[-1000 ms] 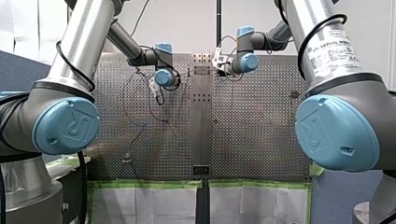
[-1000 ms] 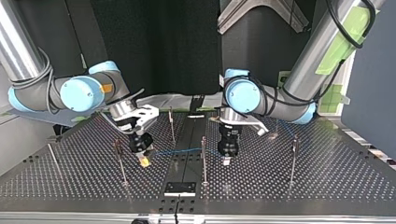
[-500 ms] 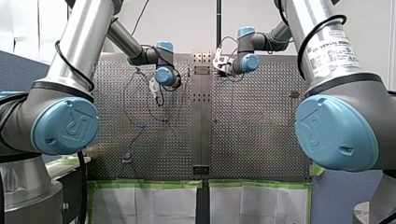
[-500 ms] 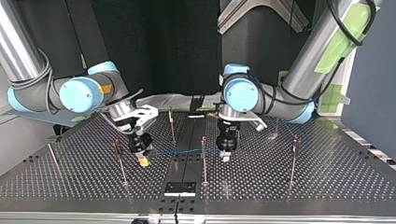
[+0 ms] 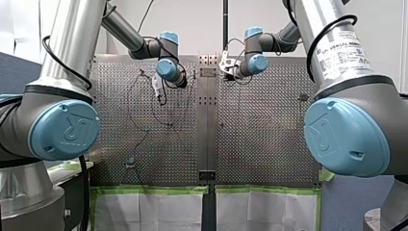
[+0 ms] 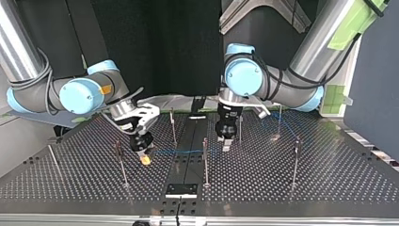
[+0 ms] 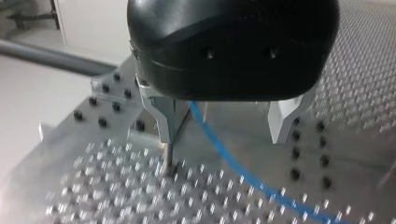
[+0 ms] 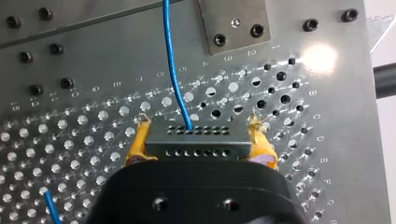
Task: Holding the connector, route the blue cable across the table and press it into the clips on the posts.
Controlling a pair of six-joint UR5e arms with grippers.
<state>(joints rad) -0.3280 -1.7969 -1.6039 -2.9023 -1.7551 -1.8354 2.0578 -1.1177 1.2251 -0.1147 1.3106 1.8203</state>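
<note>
In the right wrist view my right gripper [image 8: 198, 142] has its yellow pads shut on the grey connector [image 8: 196, 139]. The blue cable [image 8: 173, 70] leaves the connector and runs ahead over the plate. In the top view this gripper [image 6: 145, 159] hangs low at the left of centre, and the cable [image 6: 183, 151] stretches from it past a centre post [image 6: 205, 160]. My left gripper [image 6: 226, 143] hovers just beyond that post. Its metal fingers [image 7: 163, 116] stand open in the left wrist view. The cable [image 7: 224, 149] passes loose below and between them, beside a thin post [image 7: 170, 161].
Several thin posts stand on the perforated table [image 6: 329, 183], among them one at the top view's left [image 6: 121, 162] and one at its right [image 6: 295, 160]. A small black plate [image 6: 181, 189] lies at the front edge. Loose dark wires [image 5: 144, 120] cross the table in the front view.
My left gripper has opened, let go of the cable and lifted toward the back of the top view. My right gripper has barely shifted and still holds the connector.
</note>
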